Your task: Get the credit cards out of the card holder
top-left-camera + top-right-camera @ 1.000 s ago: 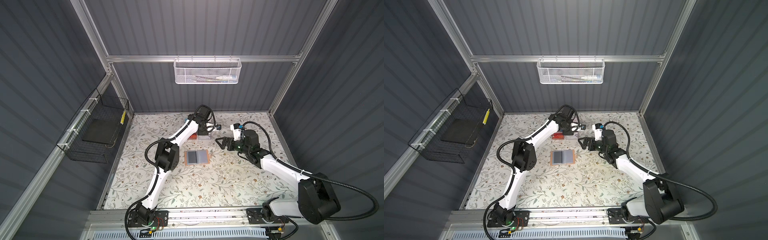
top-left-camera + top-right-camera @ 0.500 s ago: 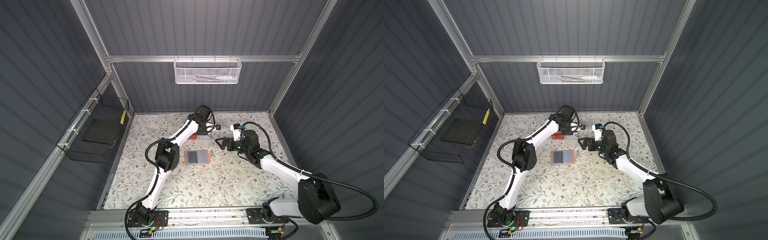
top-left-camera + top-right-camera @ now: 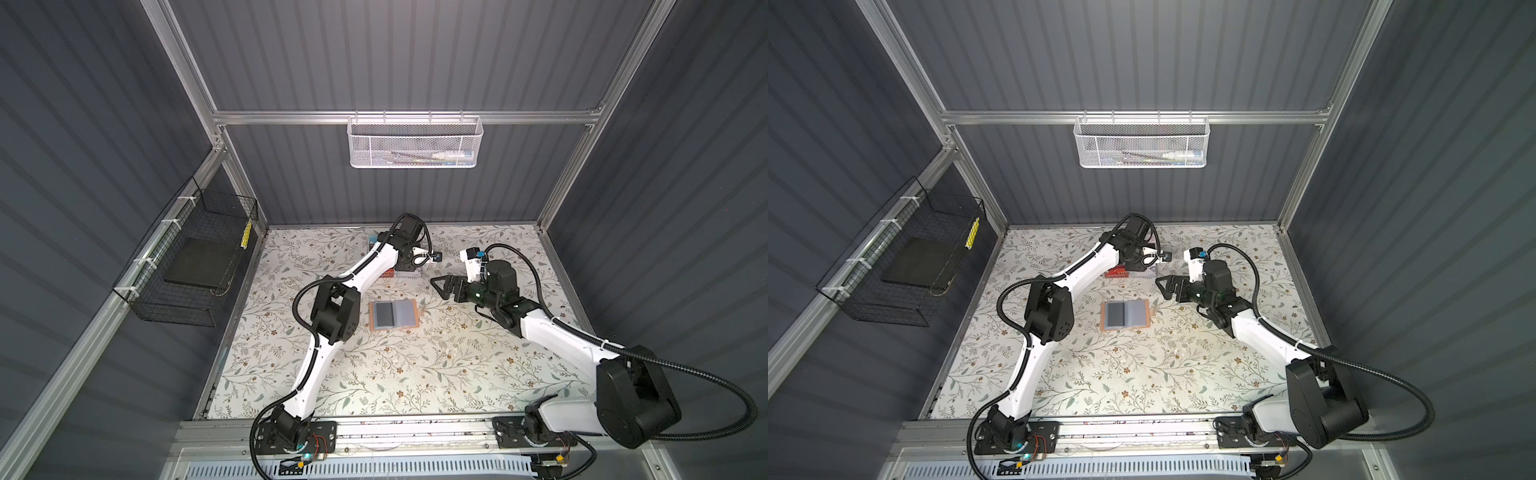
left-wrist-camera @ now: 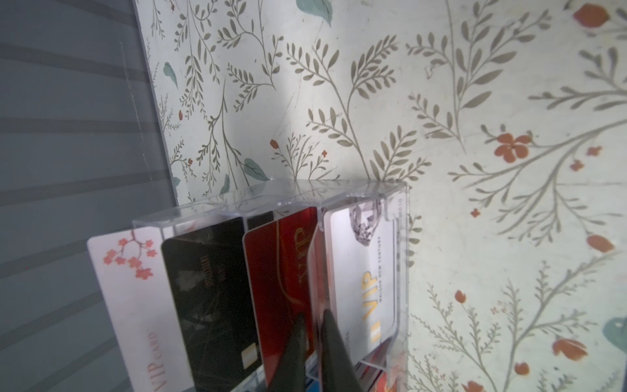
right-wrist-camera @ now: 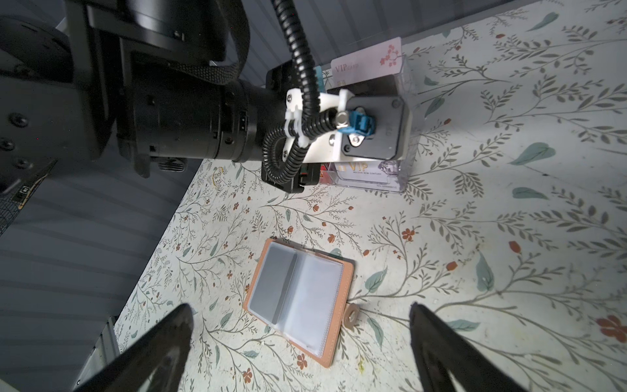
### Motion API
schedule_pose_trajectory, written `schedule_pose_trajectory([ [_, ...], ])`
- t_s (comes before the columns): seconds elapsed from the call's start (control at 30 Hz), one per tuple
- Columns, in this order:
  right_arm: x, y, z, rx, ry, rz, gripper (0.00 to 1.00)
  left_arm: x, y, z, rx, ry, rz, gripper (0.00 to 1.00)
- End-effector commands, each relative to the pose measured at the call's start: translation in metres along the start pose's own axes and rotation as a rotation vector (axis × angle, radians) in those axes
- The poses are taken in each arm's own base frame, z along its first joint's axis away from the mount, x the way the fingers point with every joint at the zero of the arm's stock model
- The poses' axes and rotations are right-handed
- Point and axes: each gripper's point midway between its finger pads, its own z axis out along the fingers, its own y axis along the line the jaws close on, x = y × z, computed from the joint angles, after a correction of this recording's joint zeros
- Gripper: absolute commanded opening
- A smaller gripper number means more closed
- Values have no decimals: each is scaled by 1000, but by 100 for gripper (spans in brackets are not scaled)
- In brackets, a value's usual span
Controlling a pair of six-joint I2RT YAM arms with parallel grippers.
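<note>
The peach card holder (image 3: 392, 314) (image 3: 1125, 314) (image 5: 342, 292) lies open on the floral table, its grey-clear sleeves facing up. No card shows plainly in them. Credit cards stand in a clear acrylic rack (image 4: 402, 271) (image 5: 405, 101) at the back: a blossom-print one (image 4: 129, 292), a black one (image 4: 207, 292), a red one (image 4: 278, 271) and a white VIP one (image 4: 359, 271). My left gripper (image 4: 315, 322) is inside the rack, its fingers a slit apart round another red card's edge (image 4: 315, 271). My right gripper (image 3: 438, 287) (image 3: 1163, 287) (image 5: 298, 307) hangs wide open above the table, right of the holder, with nothing in it.
A white mesh basket (image 3: 415, 141) hangs on the back wall. A black wire basket (image 3: 195, 266) is fixed to the left wall. The left arm's elbow (image 3: 334, 311) stands close to the holder's left side. Bare floral table (image 3: 415, 374) stretches in front of the holder.
Both arms stay where they were in the top views. The left fingers have eased slightly apart at the red card in the rack.
</note>
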Motion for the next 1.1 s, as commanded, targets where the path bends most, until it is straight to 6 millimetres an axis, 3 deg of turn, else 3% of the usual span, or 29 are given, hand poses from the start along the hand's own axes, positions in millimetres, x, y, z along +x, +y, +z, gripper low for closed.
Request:
schedule_pose_trajectory([
  [0.0, -2, 8, -2, -28, -15, -8, 99, -1, -4, -4, 6, 13, 118, 17],
  [0.33, -2, 10, -3, -33, -15, -13, 99, -6, 15, -19, -63, 0, 88, 22],
  [0.5, -2, 12, -5, -35, -17, -19, 99, -12, 28, -36, -116, -34, 56, 29],
  [0.87, -5, 13, -8, -31, -29, -28, 99, -12, 45, -65, -209, -53, -10, 30],
  [1.0, -4, 9, -7, -12, -28, -36, 99, -13, 68, -95, -321, -117, -135, 42],
  [1.03, -4, 8, -7, -6, -29, -39, 99, -12, 72, -103, -349, -138, -168, 47],
  [1.07, -4, 7, -7, 4, -28, -42, 99, -9, 79, -115, -387, -159, -218, 59],
])
